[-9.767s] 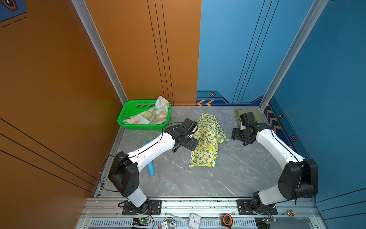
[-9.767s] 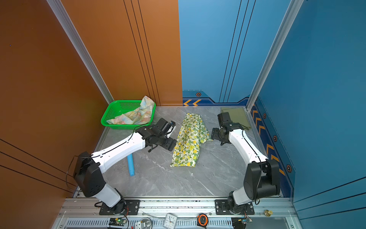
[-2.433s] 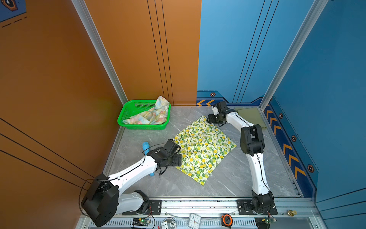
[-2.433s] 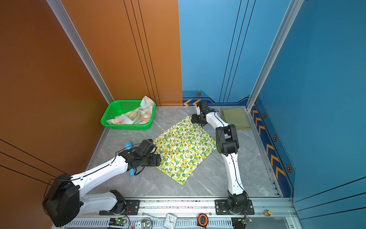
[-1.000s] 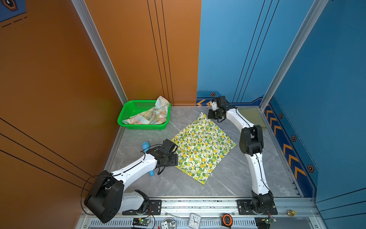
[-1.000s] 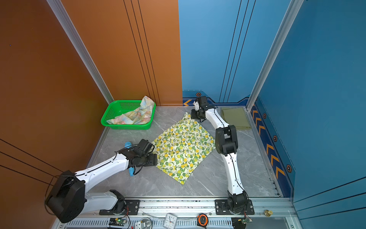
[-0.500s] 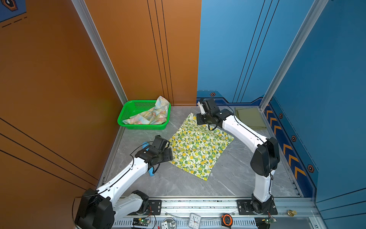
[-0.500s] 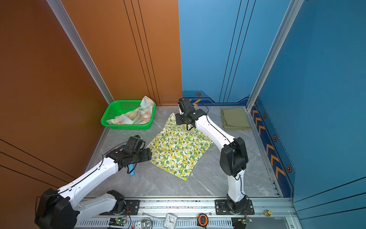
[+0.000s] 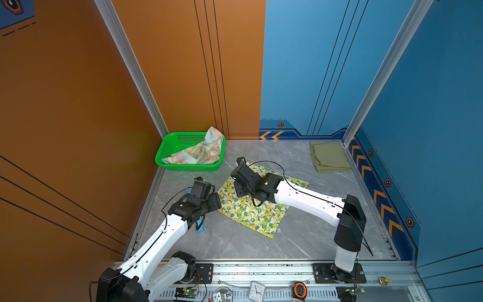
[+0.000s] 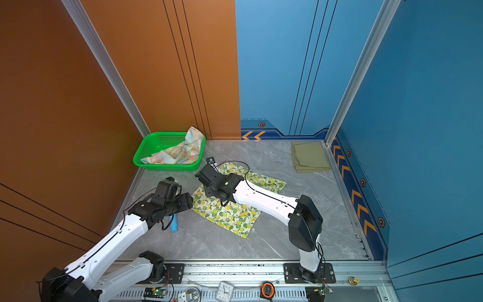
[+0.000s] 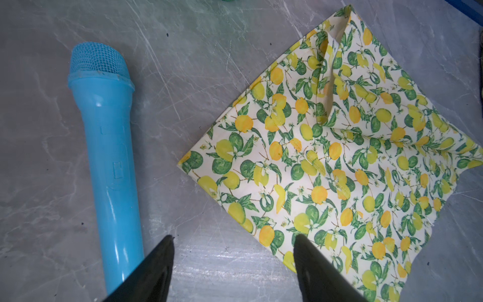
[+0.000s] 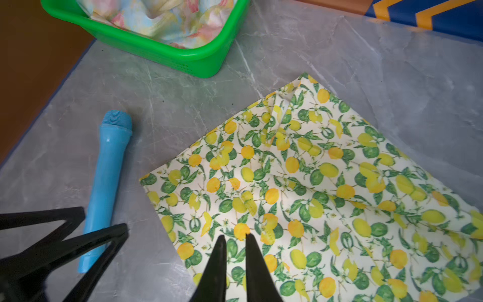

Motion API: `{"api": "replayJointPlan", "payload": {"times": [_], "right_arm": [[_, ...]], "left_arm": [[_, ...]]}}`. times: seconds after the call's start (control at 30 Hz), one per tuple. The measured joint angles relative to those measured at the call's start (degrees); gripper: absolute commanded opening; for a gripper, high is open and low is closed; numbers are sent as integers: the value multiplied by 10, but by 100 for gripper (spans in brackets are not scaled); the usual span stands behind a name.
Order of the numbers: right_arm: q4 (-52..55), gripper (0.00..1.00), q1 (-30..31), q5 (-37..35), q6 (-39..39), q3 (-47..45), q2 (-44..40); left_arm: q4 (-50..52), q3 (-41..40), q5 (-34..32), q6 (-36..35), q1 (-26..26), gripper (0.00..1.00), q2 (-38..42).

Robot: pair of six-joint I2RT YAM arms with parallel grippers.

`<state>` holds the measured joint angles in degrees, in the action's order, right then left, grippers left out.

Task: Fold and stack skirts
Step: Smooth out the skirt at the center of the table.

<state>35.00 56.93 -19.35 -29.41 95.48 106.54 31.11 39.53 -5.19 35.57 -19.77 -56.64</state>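
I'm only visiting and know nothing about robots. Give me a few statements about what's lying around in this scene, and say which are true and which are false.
1. The lemon skirt lies on the table, outside the green basket. True.
2. The flowered skirt sits in the green basket. True.
3. The olive-green skirt is spread out flat next to the basket. False: it lies folded in the far corner, by the blue wall.
4. The left gripper is clamped on the blue toy microphone. False: its jaws stand partly open above the edge of the lemon skirt, and the microphone lies beside them.
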Motion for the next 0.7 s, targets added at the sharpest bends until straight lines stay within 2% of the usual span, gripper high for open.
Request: {"api": "replayJointPlan", "payload": {"times": [0.13, 0.2, 0.37, 0.7], "right_arm": [[-1, 60, -30, -34, 72, -5, 18], [-7, 66, -38, -39, 115, -12, 29], [-26, 74, -55, -28, 213, -19, 64], [-72, 76, -59, -5, 370, -18, 143]], "left_arm": [[-2, -24, 9, 6, 0, 75, 3], [-3, -34, 12, 10, 0, 75, 3], [-10, -46, 21, 17, 0, 75, -5], [-40, -50, 26, 23, 0, 75, -49]]}}
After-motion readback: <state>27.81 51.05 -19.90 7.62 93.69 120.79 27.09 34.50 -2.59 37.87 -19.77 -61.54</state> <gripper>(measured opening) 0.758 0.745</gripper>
